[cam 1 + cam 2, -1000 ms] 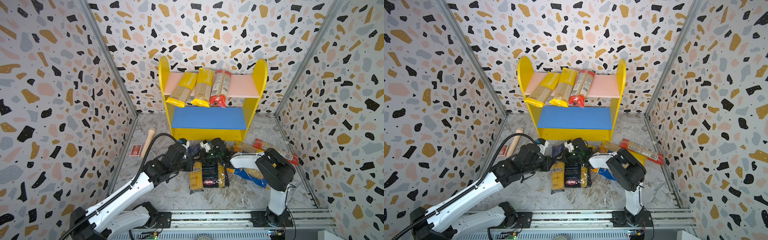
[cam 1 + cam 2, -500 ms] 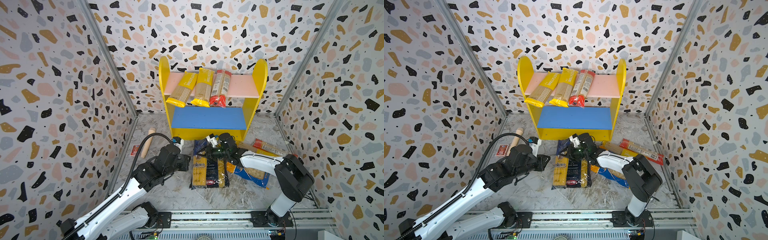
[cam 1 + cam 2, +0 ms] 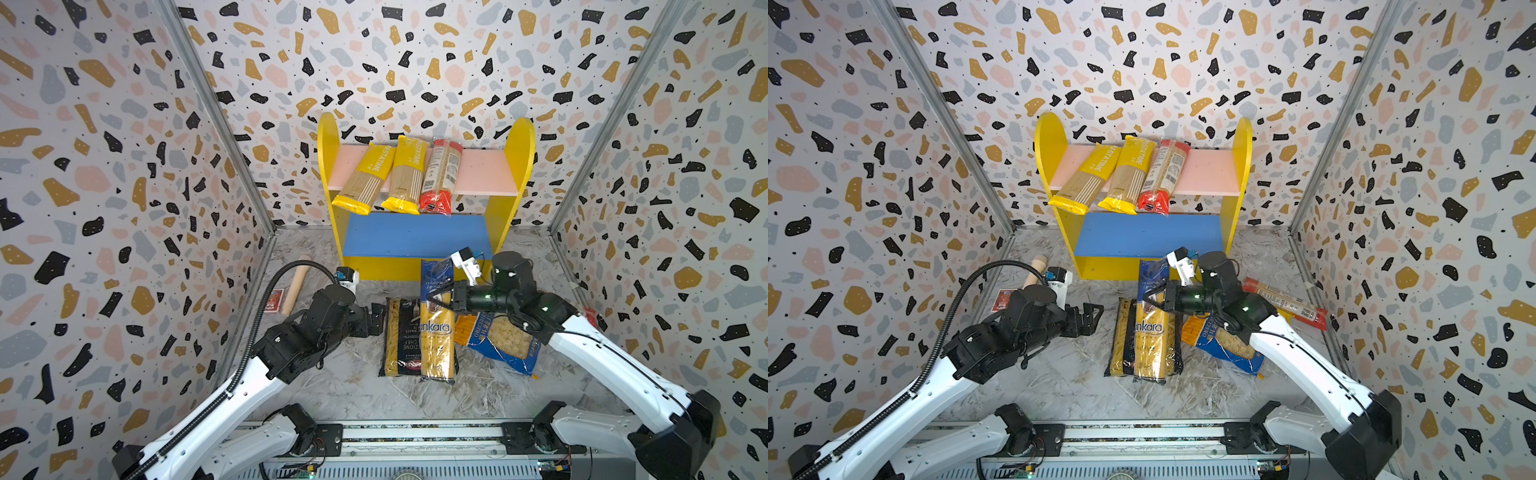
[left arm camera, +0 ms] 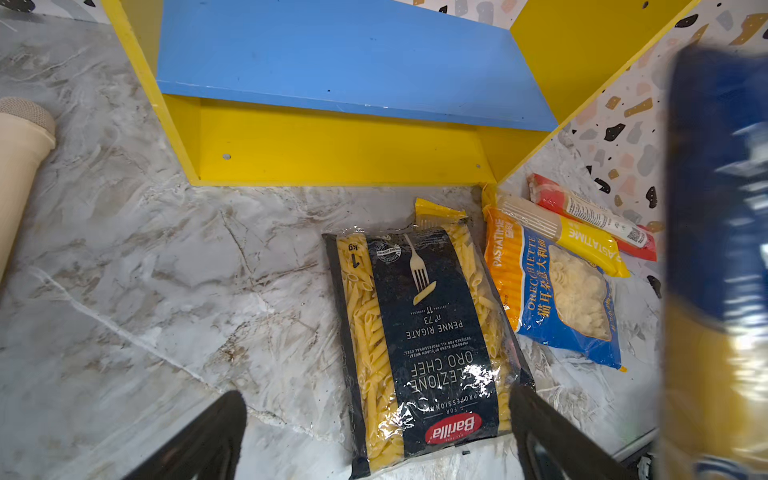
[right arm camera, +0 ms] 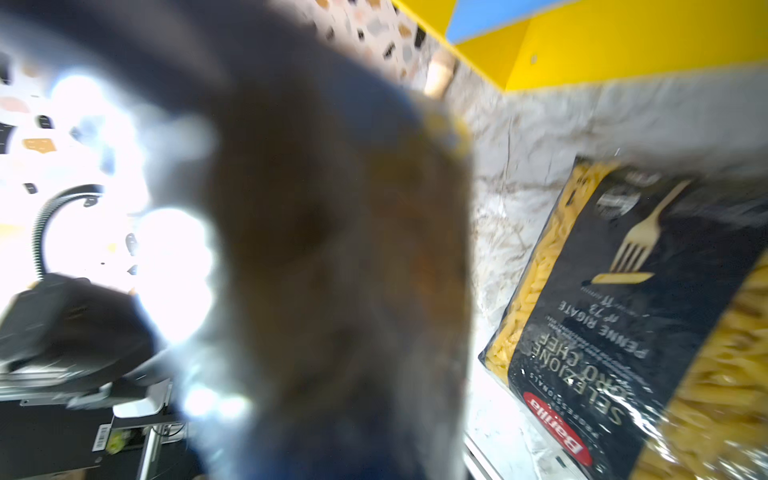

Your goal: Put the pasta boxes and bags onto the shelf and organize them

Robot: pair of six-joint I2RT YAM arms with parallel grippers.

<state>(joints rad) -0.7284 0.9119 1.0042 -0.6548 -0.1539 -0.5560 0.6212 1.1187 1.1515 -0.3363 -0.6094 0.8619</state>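
- Well above the marbled floor before the shelf [image 3: 516, 166], the left gripper [image 3: 1093, 318] hangs with its jaws spread wide, holding nothing.
- In both top views it sits just left of the Barilla penne bag [image 3: 400, 336].
- Seen from the left wrist, its two black fingers [image 4: 552, 436] frame the bag's "Barilla" end. Neither one touches the plastic.
- The right gripper [image 3: 439, 297] reaches in from the right, jaws pressed onto the dark-blue ankara pack [image 3: 435, 332]. It pinches the pack across its width, above the logo.
- That pack runs lengthwise over the penne bag's right side in both top views, its far end overlapping the shelf's yellow base strip [image 3: 386, 268]. The right wrist view shows it only as a blur filling most of the frame.
- A blue-orange bag [image 3: 503, 343] lies flat under the right arm.
- Beyond it, by the right wall, lie a floor PASTATIME pack [image 4: 582, 237] and a floor red-ended pack [image 3: 1287, 303].
- On the pink upper board [image 3: 482, 170], two shelved PASTATIME packs [image 3: 368, 178] and a shelved red-ended pack [image 3: 440, 176] lie side by side, their near ends overhanging the front edge.
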